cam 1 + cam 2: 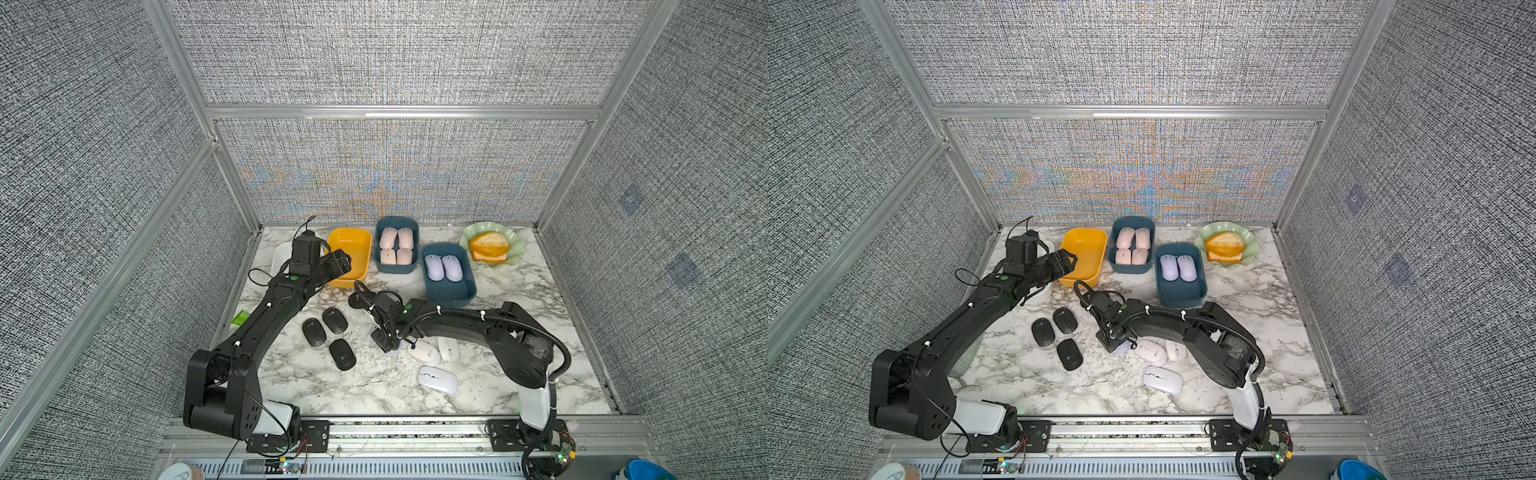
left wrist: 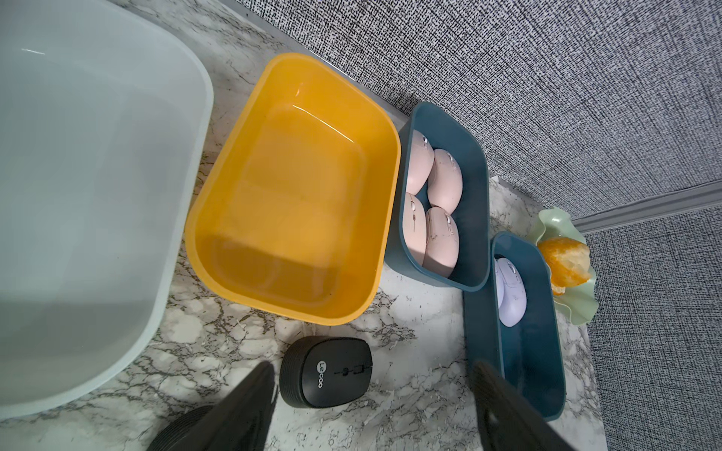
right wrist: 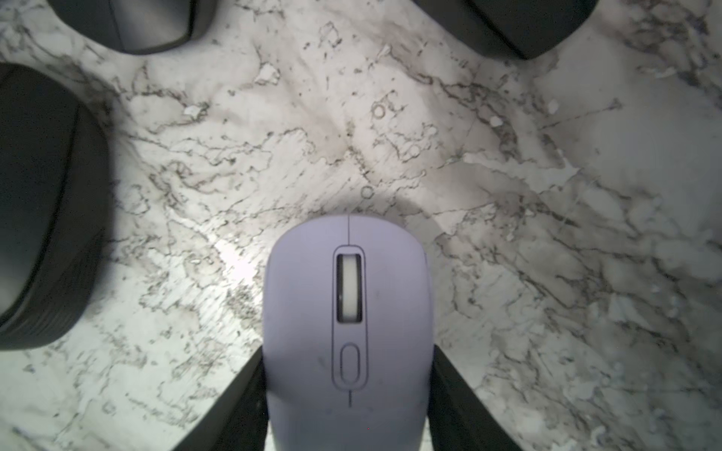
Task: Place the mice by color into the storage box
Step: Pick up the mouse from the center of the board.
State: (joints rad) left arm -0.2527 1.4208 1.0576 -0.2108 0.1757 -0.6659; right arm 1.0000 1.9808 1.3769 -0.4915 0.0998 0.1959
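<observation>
My right gripper [image 3: 347, 351] is low over the marble table, shut on a lilac mouse [image 3: 347, 332], one jaw against each of its sides. In both top views this gripper [image 1: 386, 343] [image 1: 1115, 343] covers most of that mouse. Three white mice [image 1: 437, 379] lie just to its right and three black mice [image 1: 335, 320] to its left. My left gripper [image 2: 373, 367] [image 1: 343, 262] hangs open and empty beside the empty yellow box [image 1: 349, 245], with a black mouse [image 2: 326, 371] on the table below it. One blue box [image 1: 397, 270] holds several pink mice, another [image 1: 451, 299] holds two lilac ones.
A white box [image 2: 78, 175] stands at the far left, partly under my left arm. A green wavy plate [image 1: 513, 249] with an orange-yellow bread roll [image 1: 490, 245] stands at the back right. Fabric walls enclose the table on three sides.
</observation>
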